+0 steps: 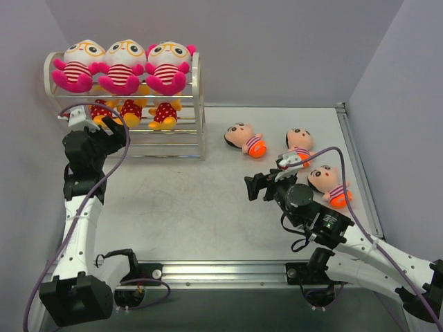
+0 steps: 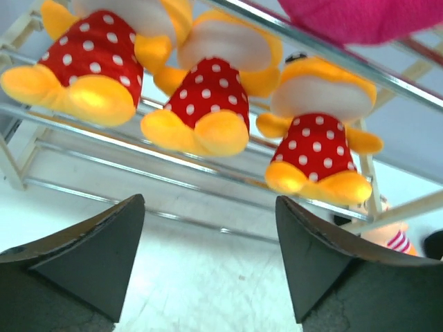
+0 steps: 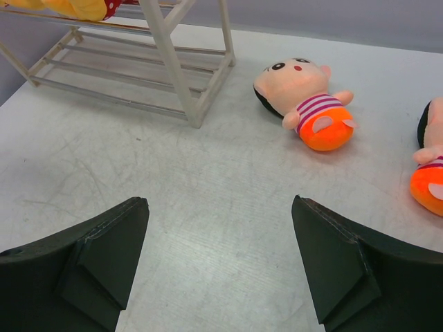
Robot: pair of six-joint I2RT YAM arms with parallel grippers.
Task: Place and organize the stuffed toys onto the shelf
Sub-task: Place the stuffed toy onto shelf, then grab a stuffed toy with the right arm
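Shelf (image 1: pixel 200 104) stands at the far left of the table (image 1: pixel 180 207).

Top tier: three pink dolls with glasses (image 1: pixel 123 66) sit in a row, touching.

Middle tier: three yellow-orange dolls in red dotted dresses (image 2: pixel 208 104) sit side by side.

Three black-haired dolls in orange pants (image 1: pixel 244 138) lie on the table right of the shelf, apart from each other.

Left gripper (image 2: pixel 208 207): jaws spread wide, holding nothing, just in front of the middle tier and below the dotted dolls.

Right gripper (image 3: pixel 218 207): jaws spread wide, empty, above bare table, with the nearest black-haired doll ahead and to its right.
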